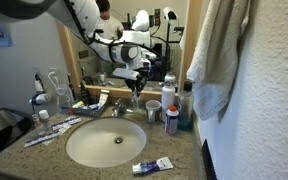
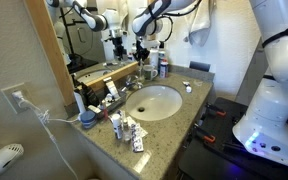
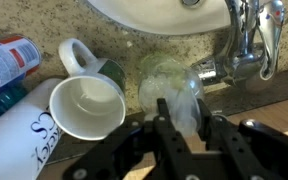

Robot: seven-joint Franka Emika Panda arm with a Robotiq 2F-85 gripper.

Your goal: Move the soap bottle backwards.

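Observation:
The soap bottle (image 3: 169,78) is a clear, see-through bottle standing on the granite counter between the faucet (image 3: 249,45) and a white cup (image 3: 84,105). My gripper (image 3: 182,101) is shut on the soap bottle, one finger on each side of its upper part. In both exterior views the gripper (image 1: 136,86) (image 2: 144,57) hangs straight down over the bottle (image 1: 137,100) (image 2: 146,70) behind the sink. A small white-and-blue bottle with some red on it and a taller white bottle (image 3: 19,140) stand beside the cup.
The sink basin (image 1: 104,143) lies in front of the bottle. A mirror ledge runs close behind it. Toothbrushes and tubes (image 1: 54,128) lie on the counter's left, a toothpaste tube (image 1: 152,166) at the front edge. A towel (image 1: 219,50) hangs on the wall.

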